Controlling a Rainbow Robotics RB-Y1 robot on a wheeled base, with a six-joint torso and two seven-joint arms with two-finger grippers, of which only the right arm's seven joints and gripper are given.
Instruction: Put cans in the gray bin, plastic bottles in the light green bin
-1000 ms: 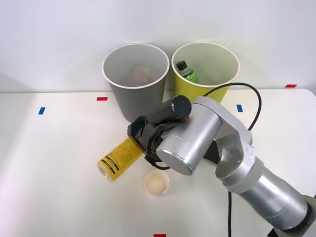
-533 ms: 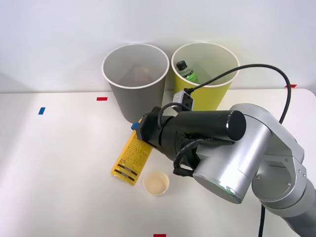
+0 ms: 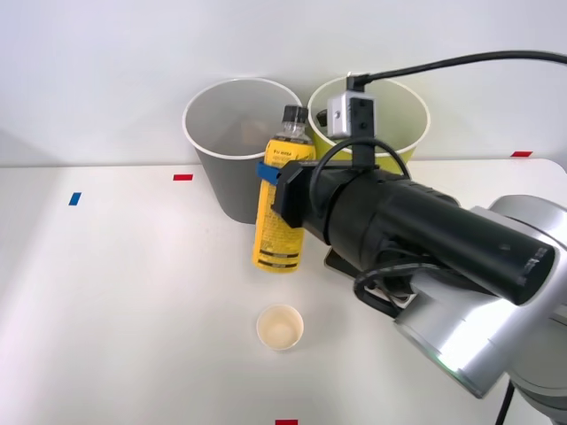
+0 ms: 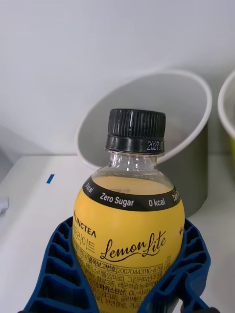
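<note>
My right gripper is shut on the yellow plastic bottle, which stands upright and lifted clear of the table, just in front of the gray bin. In the right wrist view the black-capped yellow bottle sits between the blue ribbed fingers, with the gray bin behind it. The light green bin stands to the right of the gray one, largely hidden by my arm and its camera. No cans are in view.
A cream paper cup stands on the white table in front of the bottle. Red tape marks and blue tape marks dot the tabletop. A black cable arcs over the light green bin.
The yellow bottle went from lying tilted on the table to upright and raised in my gripper. The arm swung so its forearm now points toward the bins.
</note>
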